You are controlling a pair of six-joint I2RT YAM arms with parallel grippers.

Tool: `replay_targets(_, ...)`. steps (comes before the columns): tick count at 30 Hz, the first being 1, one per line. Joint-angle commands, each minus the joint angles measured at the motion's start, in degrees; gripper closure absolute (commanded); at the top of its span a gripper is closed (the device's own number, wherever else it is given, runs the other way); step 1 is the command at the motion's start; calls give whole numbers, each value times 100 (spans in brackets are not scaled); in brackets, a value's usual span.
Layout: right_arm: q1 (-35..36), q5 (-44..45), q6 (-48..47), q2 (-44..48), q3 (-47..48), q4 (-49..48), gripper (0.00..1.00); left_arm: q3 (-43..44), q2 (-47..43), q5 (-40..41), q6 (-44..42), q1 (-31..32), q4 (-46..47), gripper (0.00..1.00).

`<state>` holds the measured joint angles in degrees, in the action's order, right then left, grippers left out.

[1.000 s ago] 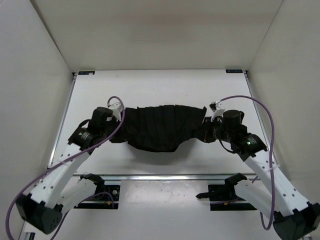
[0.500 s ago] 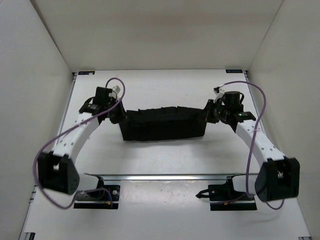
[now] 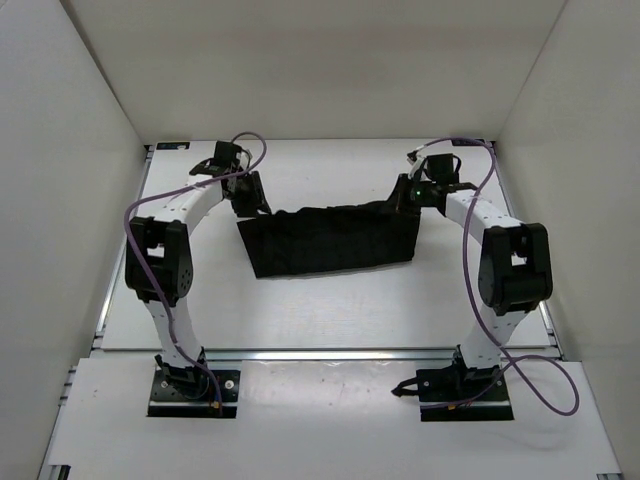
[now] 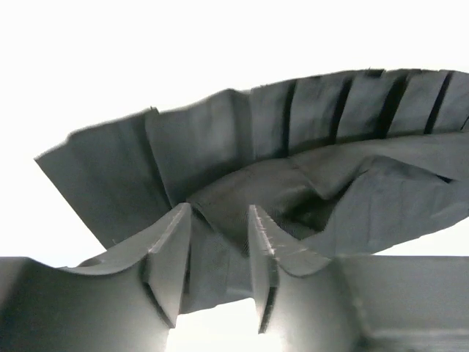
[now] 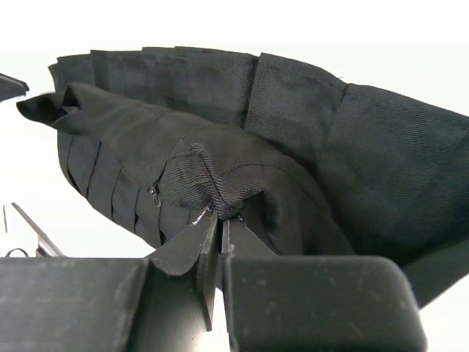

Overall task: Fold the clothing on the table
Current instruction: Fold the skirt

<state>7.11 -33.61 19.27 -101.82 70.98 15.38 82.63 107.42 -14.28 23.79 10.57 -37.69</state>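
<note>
The clothing [image 3: 330, 240], a black pleated garment, lies folded into a wide band across the middle of the white table [image 3: 330, 310]. My left gripper [image 3: 255, 200] sits at its far left corner. In the left wrist view the left gripper [image 4: 218, 213] stands open, with a loose fold of the clothing [image 4: 330, 147] lying between the parted fingers. My right gripper [image 3: 405, 195] is at the far right corner. Seen from the right wrist, that gripper [image 5: 220, 216] is shut on a bunched corner of the clothing [image 5: 293, 125].
White enclosure walls [image 3: 70, 150] rise on the left, right and far sides. A silver rail [image 3: 320, 352] runs along the table's near edge, with both arm bases [image 3: 190, 385] on the near side of it. Purple cables [image 3: 545, 375] loop off each arm.
Both arms have swung away from me, carrying the clothing's edge over towards the far side into a flatter folded band. The left jaws have parted; the right jaws stay closed.
</note>
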Motion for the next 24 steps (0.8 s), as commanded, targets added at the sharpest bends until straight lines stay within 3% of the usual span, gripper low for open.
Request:
replay_targets(1, -114, 3, -151, -162, 390, 87, 99, 630, 253, 154, -111, 94, -193, 51)
replay_targets(3, -79, -41, -239, -181, 347, 264, 90, 675, 359, 163, -121, 121, -247, 44)
replay_targets(7, -79, 3, -178, -23, -74, 229, 93, 220, 35, 259, -76, 77, -1, 36)
replay_targets(9, -87, -49, -99, 196, -285, 72, 90, 61, -106, 268, -67, 25, 104, 31)
replay_targets(10, -87, -84, 6, 232, -426, -25, 67, -9, -229, 277, -85, 7, 113, 27)
replay_targets(11, -183, -172, 50, 320, -540, -26, 52, -36, -256, 338, -85, 15, 61, 22)
replay_targets(12, -236, -147, 51, 399, -576, -43, 44, -63, -352, 365, -129, -19, 25, 19)
replay_targets(13, -289, -286, 42, 469, -585, -87, 22, -80, -440, 382, -190, 6, 25, 17)
replay_targets(14, -368, -252, 129, 522, -620, -131, 13, -159, -589, 409, -217, 68, 16, 14)
replay_targets(17, -439, -331, 7, 812, -647, -149, 9, -273, -827, 461, -217, 86, 7, 10)
replay_targets(20, -413, -226, -115, 1146, -813, -290, 13, -510, -1274, 287, -165, 235, 209, 16)
replay_targets(22, -255, -7, -335, 1191, -814, -273, 14, -791, -1538, 303, -68, 402, 533, 25)
replay_targets(24, -53, 371, -712, 1060, -744, -97, 19, -1124, -1662, 382, 11, 691, 866, 51)
